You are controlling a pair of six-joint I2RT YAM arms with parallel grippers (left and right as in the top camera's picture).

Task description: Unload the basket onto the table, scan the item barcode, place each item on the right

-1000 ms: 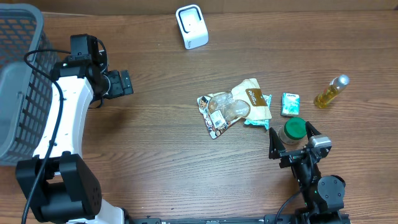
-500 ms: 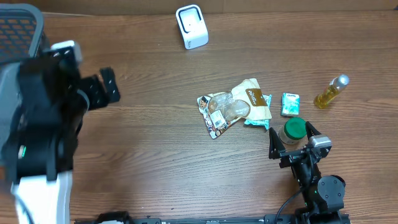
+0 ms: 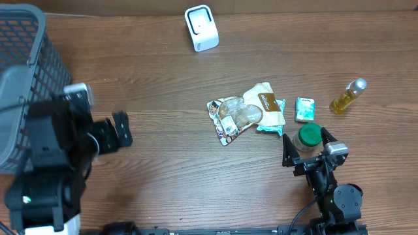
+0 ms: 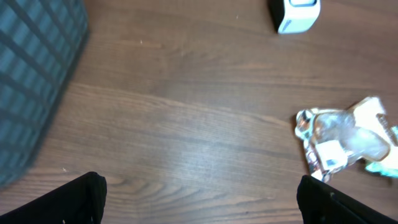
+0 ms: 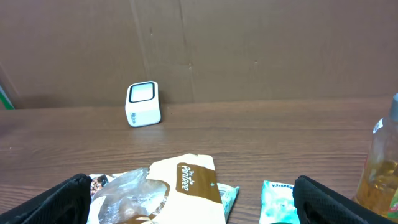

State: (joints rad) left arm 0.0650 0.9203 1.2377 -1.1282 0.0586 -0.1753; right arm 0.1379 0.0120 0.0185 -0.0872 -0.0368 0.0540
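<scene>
Two grippers are showing in these pictures, and both are standing with the fingers spread wide and grasping nothing. The left gripper (image 3: 121,130) is hanging over the left part of the wooden table (image 3: 176,176), near the grey mesh basket (image 3: 26,65) at the left edge; its arm is looking blurred from above. In the left wrist view its fingers (image 4: 81,199) are sitting in the two lower corners with only wood between them. The right gripper (image 3: 305,140) is staying low at the near right side of the table; in its own view the fingers (image 5: 56,202) are also far apart and nothing is lying between them. From above, a jar with a green lid (image 3: 309,135) is appearing between these fingers; whether it is touching them I cannot tell.

The white scanner (image 3: 201,27) is standing at the far edge of the table, well apart from both grippers. The items are lying right of the middle: a pile of snack packets (image 3: 245,112), with a brown packet on top of a clear wrapper; just right of it a small teal carton (image 3: 304,109) is lying flat; further right a bottle of yellow liquid (image 3: 347,96) is standing upright. None of them is touching the scanner.
</scene>
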